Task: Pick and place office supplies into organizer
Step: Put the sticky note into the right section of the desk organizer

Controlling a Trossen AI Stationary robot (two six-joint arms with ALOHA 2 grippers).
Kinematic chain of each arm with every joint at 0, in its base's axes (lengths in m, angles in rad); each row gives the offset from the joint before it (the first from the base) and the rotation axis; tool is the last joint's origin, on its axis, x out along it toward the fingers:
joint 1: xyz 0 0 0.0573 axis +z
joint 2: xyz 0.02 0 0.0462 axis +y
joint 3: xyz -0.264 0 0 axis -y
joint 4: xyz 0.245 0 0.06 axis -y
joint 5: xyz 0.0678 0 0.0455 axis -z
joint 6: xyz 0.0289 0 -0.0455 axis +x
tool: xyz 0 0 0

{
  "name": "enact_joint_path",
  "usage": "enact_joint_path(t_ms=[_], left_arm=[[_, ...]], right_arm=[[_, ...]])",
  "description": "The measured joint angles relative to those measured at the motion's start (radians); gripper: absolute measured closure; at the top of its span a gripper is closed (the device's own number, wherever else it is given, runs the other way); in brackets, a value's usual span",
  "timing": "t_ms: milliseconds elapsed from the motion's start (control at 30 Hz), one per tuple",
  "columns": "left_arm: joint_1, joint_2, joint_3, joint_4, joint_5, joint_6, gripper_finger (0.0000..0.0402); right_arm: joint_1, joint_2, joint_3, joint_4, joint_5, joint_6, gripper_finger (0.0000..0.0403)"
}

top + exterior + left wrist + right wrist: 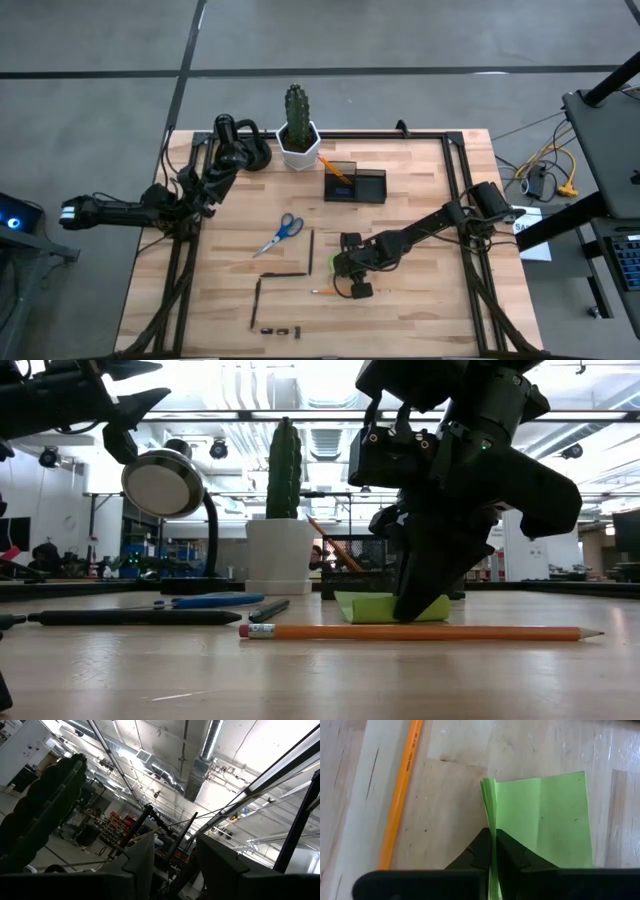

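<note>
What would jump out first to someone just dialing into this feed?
The right gripper, low over the table's front middle, is shut on the edge of the lime-green sticky-note pad, with an orange pencil lying just beside it. Behind, a tall cactus in a white pot stands next to the dark organizer.

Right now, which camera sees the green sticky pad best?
The right wrist view: the pad fills part of it, its edge pinched by the right fingers. The low view shows it side-on; the high view a sliver; the left wrist view nothing.
</note>
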Motion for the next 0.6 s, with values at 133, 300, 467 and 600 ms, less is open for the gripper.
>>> enact_joint_path(t_ms=[133,300,467,600], left_arm=[[0.0,0.0,0.0,0.0,0.0,0.0,0.0272],[0.0,0.0,0.0,0.0,0.0,0.0,0.0272],[0.0,0.0,0.0,0.0,0.0,0.0,0.0272],[0.0,0.0,0.0,0.0,0.0,0.0,0.0272]], right_arm=[[0.0,-0.005,0.001,-0.005,0.0,0.015,0.0394],[0.0,-0.007,0.025,-0.024,-0.002,0.025,0.0395],[0.001,-0.007,0.066,-0.089,-0.002,0.026,0.0395],[0.001,-0.007,0.098,-0.131,-0.001,0.026,0.0395]])
